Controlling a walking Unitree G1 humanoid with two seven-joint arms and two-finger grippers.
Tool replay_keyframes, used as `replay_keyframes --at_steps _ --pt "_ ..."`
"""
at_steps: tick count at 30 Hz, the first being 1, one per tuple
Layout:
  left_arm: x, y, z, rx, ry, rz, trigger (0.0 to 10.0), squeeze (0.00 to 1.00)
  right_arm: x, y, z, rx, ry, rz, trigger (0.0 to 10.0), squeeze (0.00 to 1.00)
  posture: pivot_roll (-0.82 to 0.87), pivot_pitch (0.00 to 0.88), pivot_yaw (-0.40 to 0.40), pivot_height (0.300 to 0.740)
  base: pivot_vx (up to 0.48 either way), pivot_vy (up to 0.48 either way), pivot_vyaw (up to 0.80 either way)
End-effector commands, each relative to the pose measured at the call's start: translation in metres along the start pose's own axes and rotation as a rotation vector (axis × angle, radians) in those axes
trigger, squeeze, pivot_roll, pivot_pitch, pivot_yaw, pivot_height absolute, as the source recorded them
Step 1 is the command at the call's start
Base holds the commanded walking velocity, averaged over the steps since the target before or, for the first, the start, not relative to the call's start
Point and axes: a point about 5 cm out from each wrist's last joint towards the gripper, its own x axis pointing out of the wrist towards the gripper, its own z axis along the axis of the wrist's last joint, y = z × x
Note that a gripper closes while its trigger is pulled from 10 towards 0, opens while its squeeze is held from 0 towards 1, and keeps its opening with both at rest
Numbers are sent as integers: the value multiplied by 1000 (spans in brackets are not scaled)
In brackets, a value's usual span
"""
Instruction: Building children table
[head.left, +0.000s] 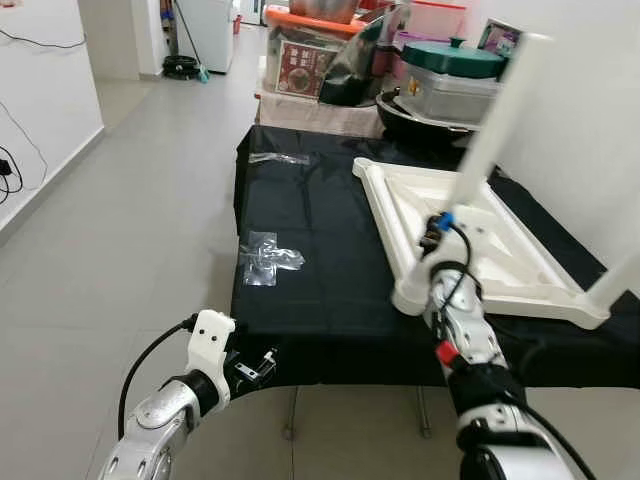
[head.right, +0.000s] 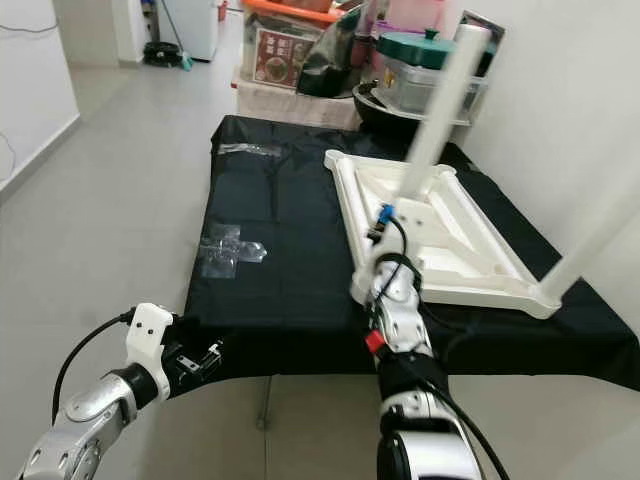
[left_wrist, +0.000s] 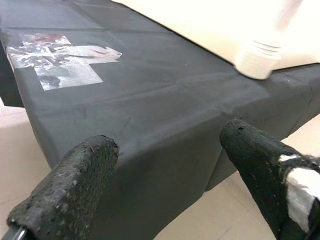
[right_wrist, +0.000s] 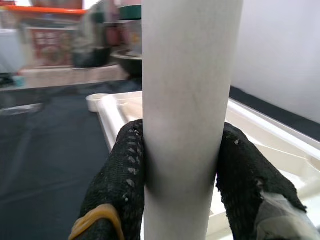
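The white tabletop (head.left: 470, 235) lies upside down on the black-covered desk (head.left: 320, 290), underside up so the legs can go into its corner sockets. One leg (head.left: 612, 275) already stands at the near right corner. The right gripper (right_wrist: 182, 170) has its fingers (right_wrist: 120, 175) clamped around another white leg (head.right: 437, 110), holding it tilted above the near left corner, probably to seat it. The left gripper (left_wrist: 170, 170) waits at the desk's front edge, fingers apart and empty, beside scraps of clear wrapping (head.left: 265, 257).
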Motion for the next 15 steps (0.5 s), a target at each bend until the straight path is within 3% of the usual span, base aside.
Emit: replay_keyframes --at_steps 1,4,5,7,9,11,12,15 --pt "2 -3 -5 -1 24 -14 10000 0 -7 -9 -23 -50 100 -51 0 0 57 0 -158 740 0 0 0" --pt "3 -4 -6 -1 23 -15 10000 0 -8 -4 -24 -48 103 -35 0 0 57 0 -158 740 0 0 0" --pt "4 -4 -5 -2 22 -16 10000 0 -8 8 -26 -7 136 49 10000 0 59 0 -162 740 0 0 0" --pt "4 -5 -5 -2 21 -17 10000 0 -9 16 -27 25 160 109 10000 0 59 0 -162 740 0 0 0" --pt "4 -4 -5 -2 20 -15 10000 0 -10 31 -21 87 137 220 10000 0 62 0 -163 740 0 0 0" --pt "2 -3 -5 -2 21 -12 10000 0 -10 37 -11 113 83 278 10000 0 63 0 -165 740 0 0 0" --pt "2 -3 -5 -2 21 -11 10000 0 -10 40 -8 139 78 327 10000 1000 63 0 -165 740 0 0 0" --pt "2 -3 -6 -2 22 -10 10000 0 -8 44 0 176 77 426 10000 1000 63 0 -165 740 0 0 0"
